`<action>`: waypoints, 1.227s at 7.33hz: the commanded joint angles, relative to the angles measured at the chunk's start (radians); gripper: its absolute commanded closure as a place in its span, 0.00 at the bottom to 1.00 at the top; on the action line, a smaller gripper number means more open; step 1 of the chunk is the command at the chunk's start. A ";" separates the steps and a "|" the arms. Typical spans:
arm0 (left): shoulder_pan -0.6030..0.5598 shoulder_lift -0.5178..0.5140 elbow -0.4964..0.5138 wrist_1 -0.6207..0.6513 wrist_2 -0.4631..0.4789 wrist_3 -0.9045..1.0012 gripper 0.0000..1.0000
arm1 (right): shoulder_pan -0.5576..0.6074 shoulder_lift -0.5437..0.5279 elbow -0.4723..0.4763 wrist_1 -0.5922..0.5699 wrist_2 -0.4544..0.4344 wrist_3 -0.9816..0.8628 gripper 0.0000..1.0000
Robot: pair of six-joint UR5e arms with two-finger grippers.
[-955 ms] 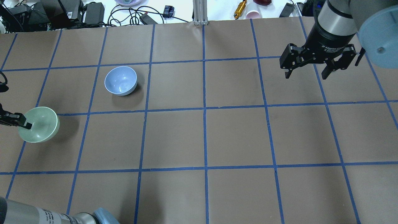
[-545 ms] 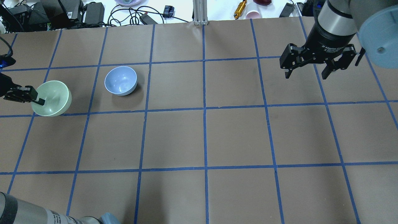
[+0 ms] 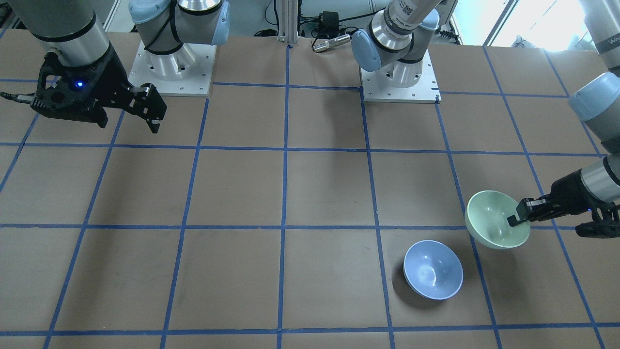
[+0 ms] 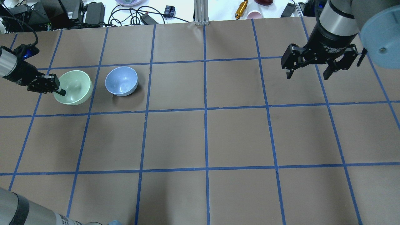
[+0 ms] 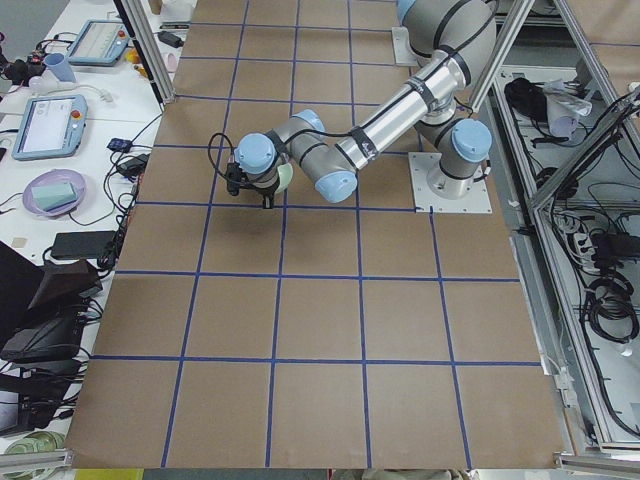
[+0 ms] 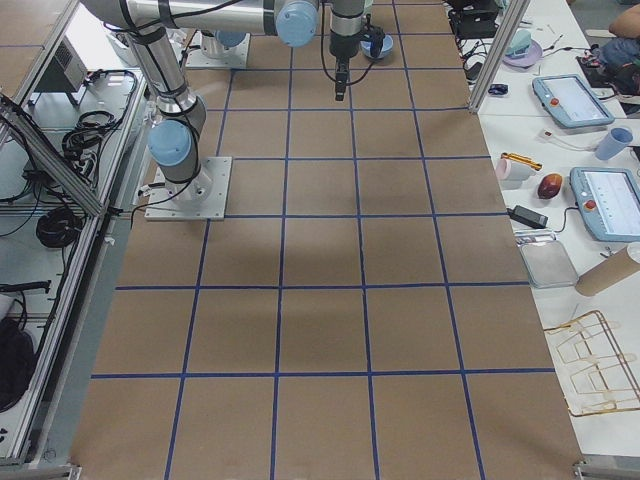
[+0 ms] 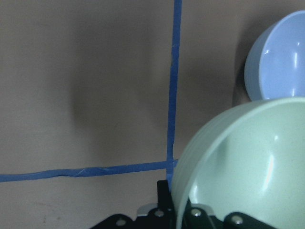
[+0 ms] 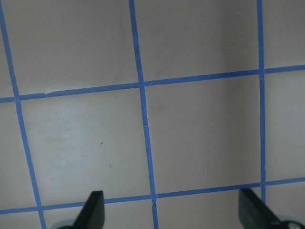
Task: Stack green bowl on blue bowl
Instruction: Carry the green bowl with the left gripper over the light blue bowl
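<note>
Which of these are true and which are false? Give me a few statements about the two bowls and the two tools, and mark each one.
1. The left tool grips the green bowl by its rim. True.
2. The blue bowl stands opening up, with nothing in it. True.
3. The green bowl is nested in the blue bowl. False: it is beside the blue bowl, and the two are apart.
4. Each bowl is held by a tool. False: the right tool is open and holds nothing, and no tool touches the blue bowl.
</note>
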 commanded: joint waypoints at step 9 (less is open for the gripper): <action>-0.217 -0.179 0.174 0.096 -0.034 -0.324 0.90 | 0.000 0.000 0.000 0.000 0.000 0.000 0.00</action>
